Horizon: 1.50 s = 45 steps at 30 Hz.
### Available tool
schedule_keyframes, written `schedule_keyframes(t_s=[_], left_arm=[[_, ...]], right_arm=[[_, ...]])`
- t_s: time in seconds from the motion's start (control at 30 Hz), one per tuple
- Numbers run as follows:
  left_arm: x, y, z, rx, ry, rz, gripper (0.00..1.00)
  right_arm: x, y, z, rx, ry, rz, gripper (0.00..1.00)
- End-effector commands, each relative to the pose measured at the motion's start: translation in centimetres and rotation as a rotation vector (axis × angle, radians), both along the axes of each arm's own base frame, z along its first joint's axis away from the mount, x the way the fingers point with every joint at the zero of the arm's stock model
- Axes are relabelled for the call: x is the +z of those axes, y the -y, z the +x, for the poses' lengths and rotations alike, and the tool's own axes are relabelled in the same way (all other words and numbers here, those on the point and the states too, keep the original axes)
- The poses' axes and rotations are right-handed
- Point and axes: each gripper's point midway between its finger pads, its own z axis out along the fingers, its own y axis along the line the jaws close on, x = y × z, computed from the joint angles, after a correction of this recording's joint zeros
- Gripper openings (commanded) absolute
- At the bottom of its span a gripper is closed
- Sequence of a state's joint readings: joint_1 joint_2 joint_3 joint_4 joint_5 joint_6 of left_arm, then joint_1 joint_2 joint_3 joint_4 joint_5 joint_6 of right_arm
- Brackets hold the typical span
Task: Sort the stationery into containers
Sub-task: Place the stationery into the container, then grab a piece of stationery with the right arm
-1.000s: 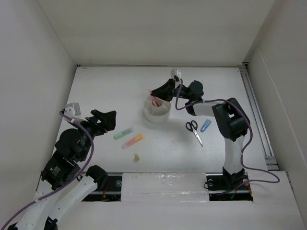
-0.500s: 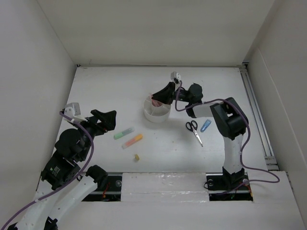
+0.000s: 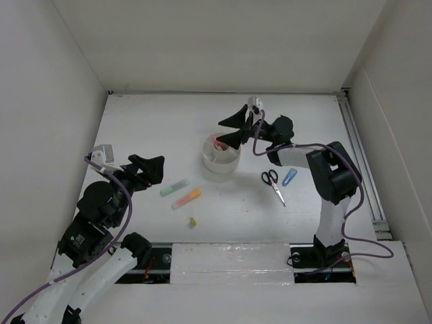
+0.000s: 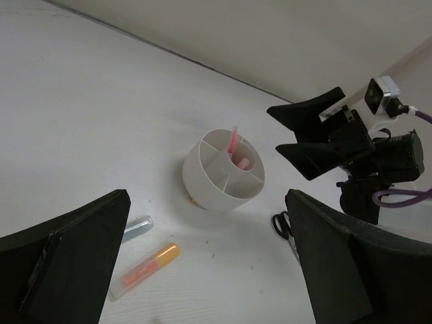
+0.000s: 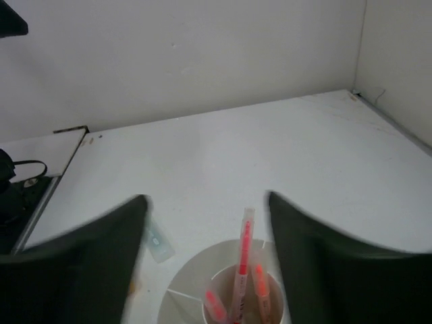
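Note:
The round white organizer (image 3: 221, 159) (image 4: 210, 185) (image 5: 185, 287) stands mid-table with three thin pink and orange pens (image 5: 241, 266) (image 4: 234, 143) in its central cup. My right gripper (image 3: 230, 130) (image 5: 206, 202) hovers just above and behind it, open, with nothing between its fingers. On the table lie a green highlighter (image 3: 175, 187) (image 4: 137, 228), an orange highlighter (image 3: 186, 198) (image 4: 145, 268), a blue highlighter (image 3: 289, 177), black-handled scissors (image 3: 273, 185) (image 4: 283, 226) and a small yellowish eraser bit (image 3: 192, 221). My left gripper (image 3: 152, 169) (image 4: 206, 202) is open, raised to the left of the green highlighter.
White walls close the table in at the back and both sides. A metal rail (image 3: 361, 162) runs along the right edge. The right arm's purple cable (image 3: 304, 143) loops above the scissors and the blue highlighter.
My right gripper has opened and lifted a little away from the organizer, and the pink pen it held now stands in the central cup. The left arm has not moved.

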State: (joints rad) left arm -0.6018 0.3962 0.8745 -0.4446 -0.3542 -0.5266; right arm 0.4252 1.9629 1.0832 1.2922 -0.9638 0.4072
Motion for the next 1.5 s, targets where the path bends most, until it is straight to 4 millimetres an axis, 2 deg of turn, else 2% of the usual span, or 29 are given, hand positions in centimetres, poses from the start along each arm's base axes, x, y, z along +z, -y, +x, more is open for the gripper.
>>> schedule_keyframes(t_s=[0.0,0.03,0.13,0.17,0.2,0.23,0.27,0.3,0.33,0.37,0.4,0.43,0.47,0.5,0.53,0.57,0.6,0.63,0.7,0.73,0.77,0.8,0.87,0.9,1.0,1.17,1.3,1.43,1.47], left_arm=[[0.6,0.4,0.4,-0.012,0.030,-0.002,0.99],[0.6,0.4,0.4,-0.012,0.030,-0.002,0.99],[0.6,0.0,0.5,0.011,0.030,0.000,0.99],[0.4,-0.1,0.5,0.021,0.021,-0.005,0.99],[-0.1,-0.3,0.8,0.043,-0.001,0.001,0.99],[-0.3,-0.4,1.0,0.056,-0.007,0.008,0.99],[-0.5,-0.5,1.3,0.069,-0.028,0.013,0.99],[-1.1,-0.6,1.5,0.081,-0.050,0.031,0.99],[-1.0,-0.9,1.6,0.103,-0.058,0.027,0.99],[-1.2,-0.8,1.8,0.103,-0.065,0.033,0.99],[-1.4,-0.7,1.9,0.103,-0.073,0.039,0.99],[-1.8,-0.7,2.1,0.115,-0.091,0.043,0.99],[-1.8,-0.8,2.1,0.124,-0.090,0.045,0.99],[-2.0,-0.7,2.3,0.126,-0.100,0.041,0.99],[-2.0,-0.9,2.4,0.138,-0.107,0.049,0.99],[-2.0,-1.1,2.4,0.153,-0.107,0.042,0.99],[-2.4,-1.0,2.5,0.153,-0.123,0.055,0.99],[-3.0,-1.1,2.7,0.173,-0.149,0.052,0.99],[-3.0,-1.3,2.7,0.185,-0.156,0.049,0.99],[-3.2,-1.1,2.9,0.185,-0.167,0.058,0.99],[-3.5,-1.0,3.1,0.185,-0.176,0.066,0.99],[-3.5,-1.0,3.1,0.185,-0.176,0.066,0.99],[-4.0,-0.6,3.4,0.172,-0.195,0.087,0.99],[-3.9,-0.2,3.4,0.148,-0.190,0.085,0.99],[-4.4,0.5,3.6,0.121,-0.211,0.094,0.99],[-4.6,1.5,3.7,0.070,-0.212,0.104,0.99],[-4.9,2.3,3.8,0.033,-0.224,0.112,0.99],[-5.0,2.4,3.7,0.022,-0.224,0.119,0.99],[-5.0,2.4,3.7,0.022,-0.224,0.119,0.99]], right_arm=[[4.7,1.4,-0.5,-0.027,0.150,0.070,0.89],[5.8,1.6,-0.9,-0.027,0.171,0.079,1.00],[5.9,2.2,-0.8,-0.082,0.099,0.078,1.00],[7.5,2.7,-1.3,-0.115,0.123,0.095,1.00],[7.4,3.7,0.0,-0.209,0.063,0.098,1.00],[6.5,4.5,0.4,-0.280,0.007,0.081,1.00],[8.5,5.4,0.0,-0.360,0.052,0.075,1.00],[5.9,5.8,0.7,-0.445,-0.073,-0.029,1.00],[5.7,7.1,2.3,-0.686,-0.137,-0.042,1.00],[5.4,8.1,2.2,-0.810,-0.173,-0.077,1.00],[6.9,9.4,1.3,-0.913,-0.180,-0.075,1.00],[4.8,11.0,0.6,-1.071,-0.269,-0.152,1.00],[4.6,11.7,-0.3,-1.119,-0.301,-0.169,1.00],[6.0,12.8,-1.6,-1.155,-0.314,-0.140,1.00],[6.2,13.5,-2.5,-1.190,-0.374,-0.102,1.00],[5.0,15.2,-3.7,-1.280,-0.430,-0.125,1.00],[4.0,16.1,-4.6,-1.300,-0.471,-0.119,1.00],[5.3,17.2,-6.0,-1.298,-0.542,-0.007,1.00],[3.0,18.7,-7.8,-1.308,-0.600,-0.032,1.00],[4.0,19.3,-9.1,-1.287,-0.611,0.026,1.00],[3.7,20.0,-9.5,-1.303,-0.620,0.033,1.00],[2.7,20.6,-10.5,-1.328,-0.631,-0.006,1.00],[2.2,21.6,-11.4,-1.359,-0.682,0.017,1.00],[0.7,22.8,-12.2,-1.411,-0.711,-0.031,1.00],[-1.0,22.9,-12.6,-1.435,-0.803,-0.023,1.00],[-6.9,23.0,-13.4,-1.528,-0.956,-0.096,1.00],[-10.5,24.2,-11.3,-1.590,-1.028,-0.150,1.00],[-13.2,25.2,-9.7,-1.614,-1.063,-0.243,1.00],[-13.3,25.3,-9.0,-1.615,-1.059,-0.232,1.00]])
